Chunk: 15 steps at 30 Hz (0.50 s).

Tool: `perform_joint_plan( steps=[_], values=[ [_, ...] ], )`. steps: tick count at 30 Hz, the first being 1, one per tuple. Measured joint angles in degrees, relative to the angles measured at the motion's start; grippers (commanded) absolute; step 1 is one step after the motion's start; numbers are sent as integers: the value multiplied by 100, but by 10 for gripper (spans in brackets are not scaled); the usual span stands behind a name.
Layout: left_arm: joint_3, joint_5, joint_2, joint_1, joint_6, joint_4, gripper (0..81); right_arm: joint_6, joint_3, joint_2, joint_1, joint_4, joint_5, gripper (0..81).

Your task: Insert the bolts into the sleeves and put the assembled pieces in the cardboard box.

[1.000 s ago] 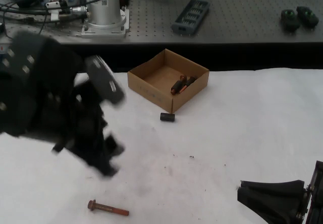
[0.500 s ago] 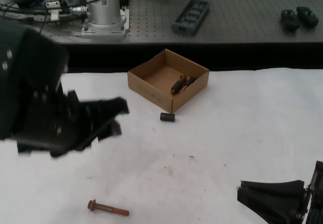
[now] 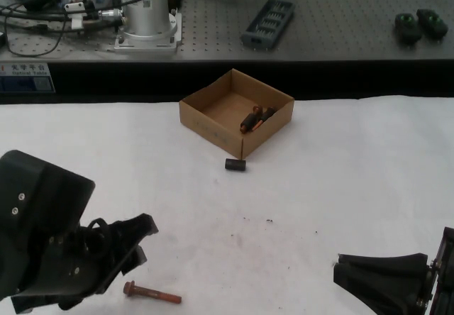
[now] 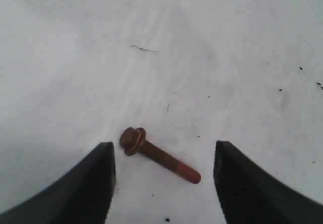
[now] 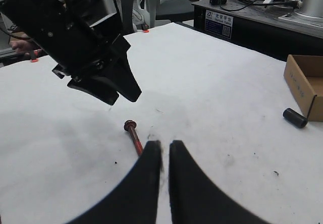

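Note:
A rust-coloured bolt [image 3: 151, 293] lies on the white sheet at the front left. My left gripper [image 3: 133, 244] hangs just above and behind it. In the left wrist view its two fingers stand wide apart with the bolt [image 4: 159, 155] between them, so the left gripper [image 4: 164, 148] is open and holds nothing. A black sleeve [image 3: 235, 164] lies just in front of the cardboard box [image 3: 213, 127], which holds assembled pieces [image 3: 257, 118]. My right gripper [image 5: 165, 146] is shut and empty at the front right [image 3: 340, 265], pointing toward the bolt [image 5: 133, 135].
White sheet covers the bench between the arms. Behind it stands a dark perforated table with a silver arm base [image 3: 145, 17], cables, a black ribbed block [image 3: 268, 20] and two dark green parts [image 3: 421, 25].
My left arm has dropped from high over the left side to low at the front left, ending just over the bolt. The right arm, sleeve and box have stayed put.

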Motion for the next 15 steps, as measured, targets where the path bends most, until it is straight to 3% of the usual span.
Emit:
perform_joint_plan(
  steps=[15],
  values=[
    [-3, 420, 979, -23, -171, -500, 429, 31, 0, 0, 0, 0, 0, 58]
  ],
)
